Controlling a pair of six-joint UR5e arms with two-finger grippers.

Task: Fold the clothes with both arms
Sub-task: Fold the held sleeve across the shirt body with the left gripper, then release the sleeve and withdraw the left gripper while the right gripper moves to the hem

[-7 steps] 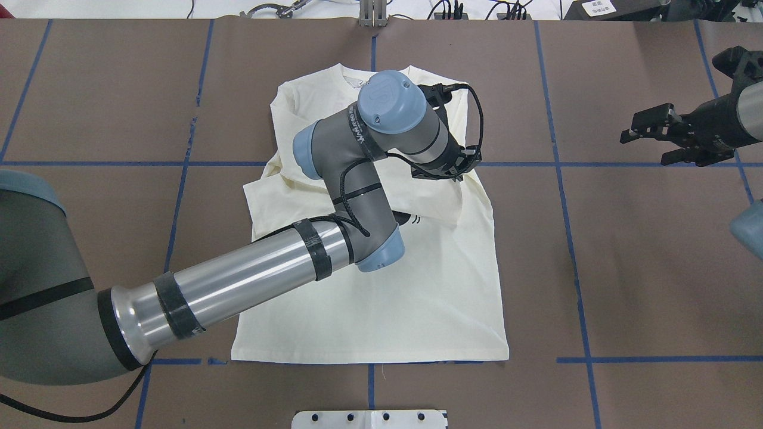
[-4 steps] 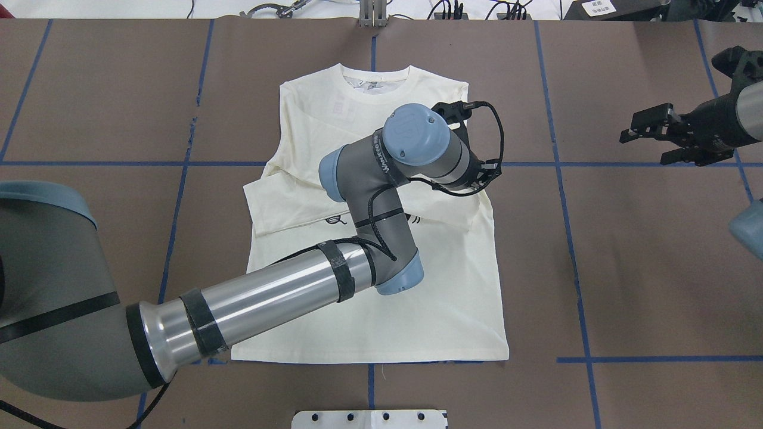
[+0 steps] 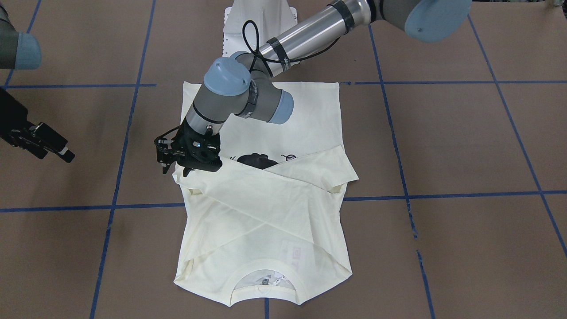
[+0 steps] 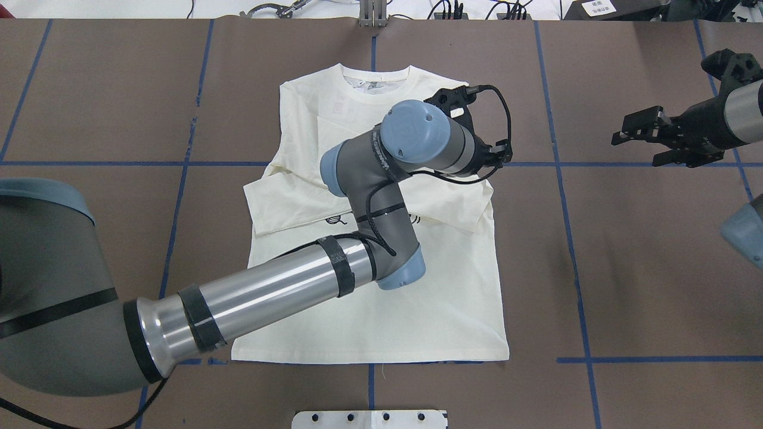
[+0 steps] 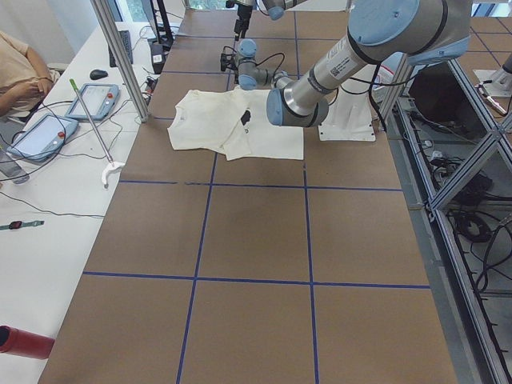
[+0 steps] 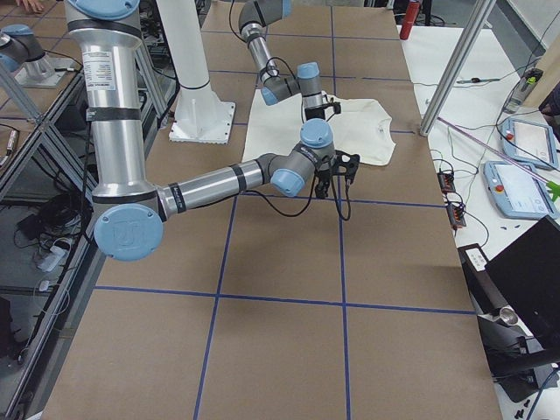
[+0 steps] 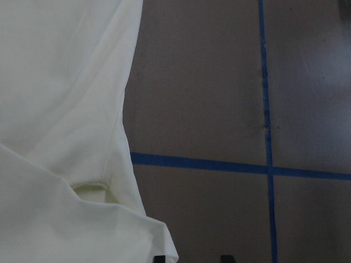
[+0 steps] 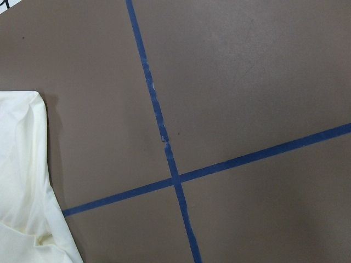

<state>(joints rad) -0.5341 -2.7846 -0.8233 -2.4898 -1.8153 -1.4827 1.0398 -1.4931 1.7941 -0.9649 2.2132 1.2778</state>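
Start at the left gripper (image 3: 176, 166). In the left wrist view its two jaw tips stand apart with bare brown surface between them. The corner of a cream sleeve cuff (image 7: 156, 246) lies just against one tip, so the jaws look released and clamp no cloth. Taking the overhead view as the clock, they hang at the shirt's 3 o'clock edge, low over the fabric.

That reads as the sleeve-folding step wrapping up. The cream long-sleeved T-shirt (image 4: 429, 298) lies flat mid-surface, collar at 12 and hem at 6. Both sleeves are crossed over the chest, one cuff toward 9 and the other here at 3. A sliver of the black cat print (image 3: 254, 159) peeks out between them.

Out at 3 o'clock, well apart from the shirt, the right gripper (image 4: 638, 142) hovers over the taped brown surface (image 4: 626, 268). Its jaws are spread and empty.

Next, by my read, the left arm needs to lift straight up so the cuff isn't dragged. Then both grippers should take matching corners, at the hem or the shoulders, and carry one end over the other. An uneven pinch could pull the crossed sleeves loose.
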